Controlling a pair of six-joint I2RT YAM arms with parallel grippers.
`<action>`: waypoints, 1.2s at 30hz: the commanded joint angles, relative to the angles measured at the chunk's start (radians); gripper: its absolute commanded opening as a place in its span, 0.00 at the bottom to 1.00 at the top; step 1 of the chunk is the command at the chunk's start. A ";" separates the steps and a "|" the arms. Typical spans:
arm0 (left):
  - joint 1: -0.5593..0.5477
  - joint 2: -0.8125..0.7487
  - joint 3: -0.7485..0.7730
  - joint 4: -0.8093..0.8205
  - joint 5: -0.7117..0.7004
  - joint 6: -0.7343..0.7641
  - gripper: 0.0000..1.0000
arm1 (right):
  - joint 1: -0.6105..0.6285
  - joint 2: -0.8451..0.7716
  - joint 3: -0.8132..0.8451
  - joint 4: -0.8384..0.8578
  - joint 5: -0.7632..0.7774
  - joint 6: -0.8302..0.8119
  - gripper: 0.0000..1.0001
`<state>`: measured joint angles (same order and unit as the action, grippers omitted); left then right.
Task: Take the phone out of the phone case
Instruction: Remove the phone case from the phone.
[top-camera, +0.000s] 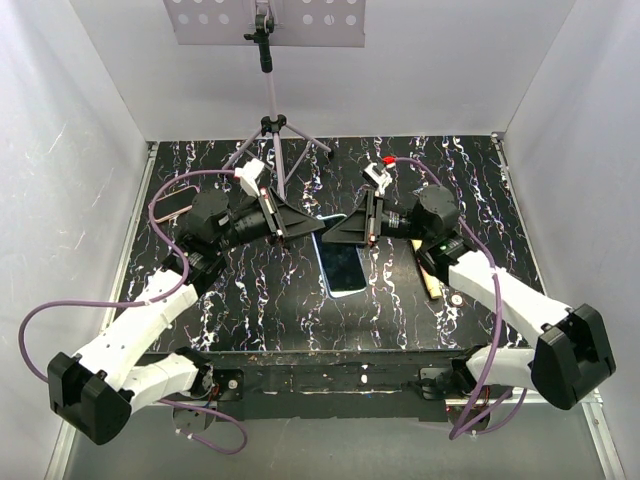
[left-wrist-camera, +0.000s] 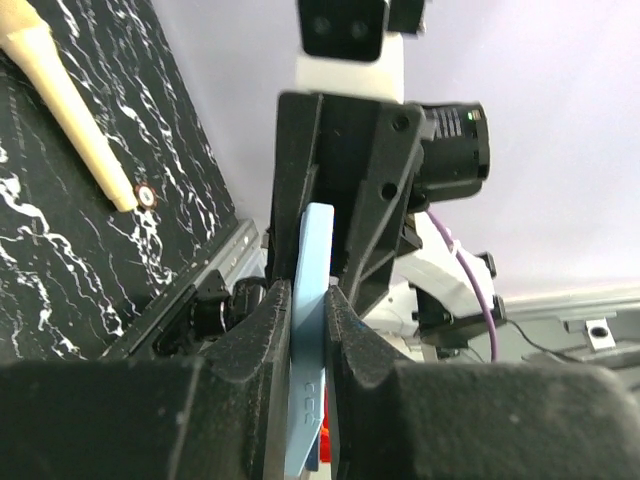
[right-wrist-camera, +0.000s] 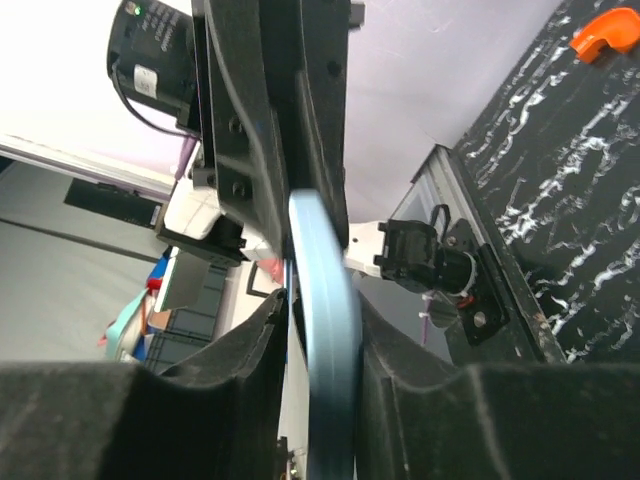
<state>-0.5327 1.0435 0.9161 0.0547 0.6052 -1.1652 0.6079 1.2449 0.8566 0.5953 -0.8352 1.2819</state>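
The phone (top-camera: 341, 266) has a dark screen and sits in a light blue case, tilted, its far end lifted in the middle of the black marbled table (top-camera: 470, 190). My left gripper (top-camera: 302, 222) meets its far end from the left, my right gripper (top-camera: 338, 230) from the right. In the left wrist view the left gripper (left-wrist-camera: 308, 300) is shut on the thin light blue case edge (left-wrist-camera: 312, 270). In the right wrist view the right gripper (right-wrist-camera: 322, 310) is opening around the rounded blue-grey phone edge (right-wrist-camera: 325, 300). Each wrist view shows the other gripper straight ahead.
A pale wooden stick (top-camera: 428, 276) lies right of the phone, also in the left wrist view (left-wrist-camera: 70, 110). A tripod stand (top-camera: 270, 110) rises at the back centre. A small orange piece (right-wrist-camera: 605, 35) lies on the table. White walls enclose three sides.
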 joint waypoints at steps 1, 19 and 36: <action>0.092 -0.022 0.013 -0.015 -0.065 -0.050 0.00 | -0.048 -0.084 0.024 -0.161 -0.033 -0.118 0.42; 0.217 0.013 0.032 0.022 -0.025 -0.108 0.00 | -0.089 -0.263 0.027 -0.608 0.087 -0.093 0.46; 0.217 -0.010 0.004 0.073 0.014 -0.148 0.00 | -0.089 -0.245 -0.034 -0.462 0.097 -0.010 0.40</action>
<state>-0.3206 1.0710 0.9157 0.0498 0.5884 -1.2762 0.5182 1.0084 0.8318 0.0380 -0.7288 1.2339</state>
